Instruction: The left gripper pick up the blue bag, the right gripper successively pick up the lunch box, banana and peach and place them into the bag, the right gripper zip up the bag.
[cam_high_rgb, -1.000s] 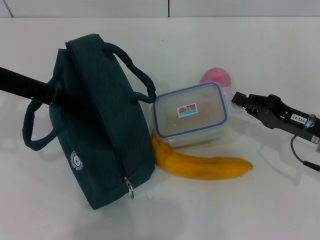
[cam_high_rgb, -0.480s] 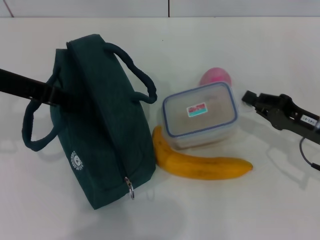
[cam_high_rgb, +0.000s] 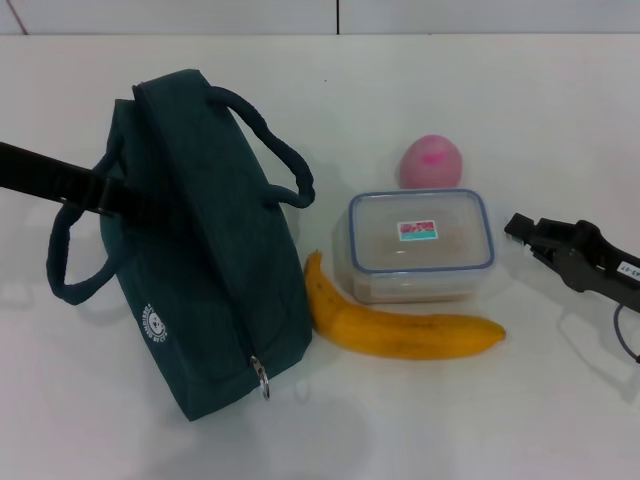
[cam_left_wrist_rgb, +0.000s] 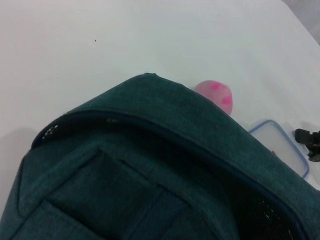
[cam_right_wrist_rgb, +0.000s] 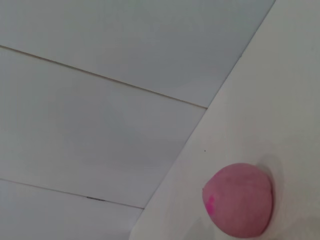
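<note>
Head view: the dark teal fabric bag with two loop handles (cam_high_rgb: 200, 250) stood upright on the white table (cam_high_rgb: 560, 90), toward its left edge, zipper ring at the near lower end. The left arm reached in from the left edge, and its left gripper (cam_high_rgb: 118, 197) sat against the bag's side by the near handle, probably to steady the bag or take it up; whether its jaws were spread or pressed together could not be told. The bag was not lifted clear.

The clear plastic lunch box with blue-rimmed lid (cam_high_rgb: 420, 245) lay flat near the table's middle, lid up. The yellow banana (cam_high_rgb: 400, 328) lay just beside its near edge, one tip close to the bag. The pink peach (cam_high_rgb: 432, 162) sat just behind the box, toward the far edge. Judged: all three were grouped within the right arm's reach for loading in turn.

The right gripper (cam_high_rgb: 522, 226) hovered low beside the box on the side toward the right edge, apart from it, pointing at it; jaws looked nearly together and held nothing.

Left wrist view: the bag's top filled the view, with the peach, a box corner and the right gripper's tip beyond.

Right wrist view: only the peach, table top and wall showed.
</note>
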